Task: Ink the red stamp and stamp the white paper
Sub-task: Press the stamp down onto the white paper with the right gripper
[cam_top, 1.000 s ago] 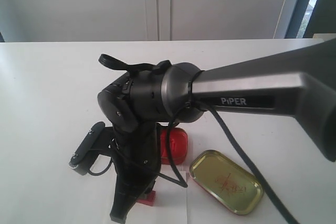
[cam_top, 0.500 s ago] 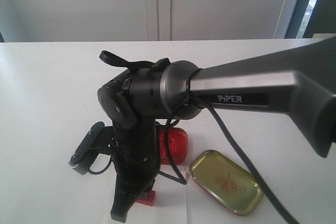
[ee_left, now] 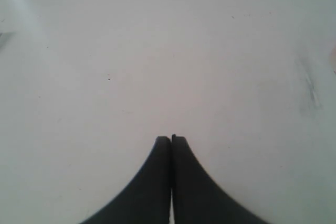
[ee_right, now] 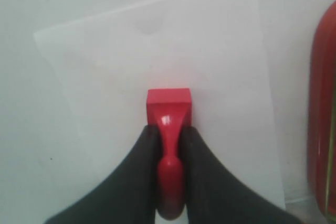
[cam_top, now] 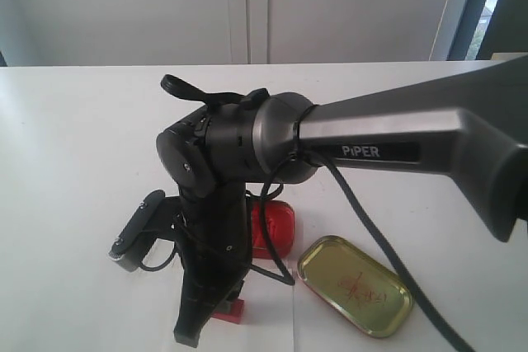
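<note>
My right gripper (ee_right: 169, 132) is shut on the handle of the red stamp (ee_right: 168, 104), whose square base rests face down on the white paper (ee_right: 131, 56). In the exterior view the stamp (cam_top: 230, 309) shows at the bottom edge under the dark fingers (cam_top: 191, 327), on the paper (cam_top: 268, 319). The right arm reaches in from the right and hides much of the scene. My left gripper (ee_left: 171, 139) is shut with nothing in it, over bare white table; it does not show in the exterior view.
A red ink tin (cam_top: 273, 228) stands just behind the stamp, also seen beside the paper as the red ink tin (ee_right: 323, 114). Its gold lid (cam_top: 355, 284) lies open side up to the right. The white table (cam_top: 74, 154) extends back to a wall.
The right arm's wrist has shifted slightly; the gripper stays shut on the stamp, which remains on the paper.
</note>
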